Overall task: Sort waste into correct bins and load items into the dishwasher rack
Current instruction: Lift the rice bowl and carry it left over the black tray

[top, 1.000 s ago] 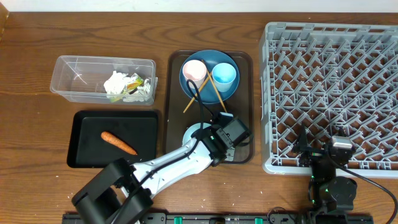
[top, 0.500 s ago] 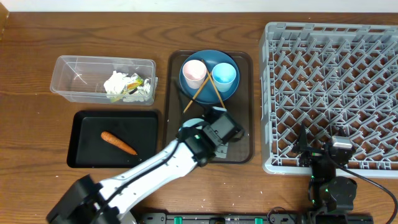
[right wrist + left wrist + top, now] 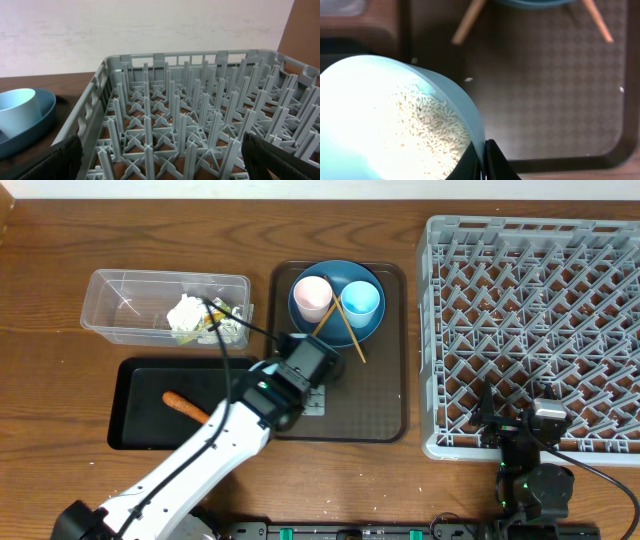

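One bowl (image 3: pixel 385 125) of rice (image 3: pixel 427 130) hangs pinched by its rim in the closed left gripper (image 3: pixel 486 162) over the brown tray's (image 3: pixel 385 390) left edge, beside the black tray (image 3: pixel 140 425) with the carrot (image 3: pixel 190 408), while the right gripper (image 3: pixel 165 157) rests wide open and empty at the rack (image 3: pixel 200 100).

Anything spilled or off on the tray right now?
Yes: a stray rice grain lies on the brown tray beside the rice-filled bowl that the left gripper pinches by its rim; another sits near the tray's right edge.

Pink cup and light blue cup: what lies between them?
The upper ends of the chopsticks, resting on the blue plate, as the overhead view shows.
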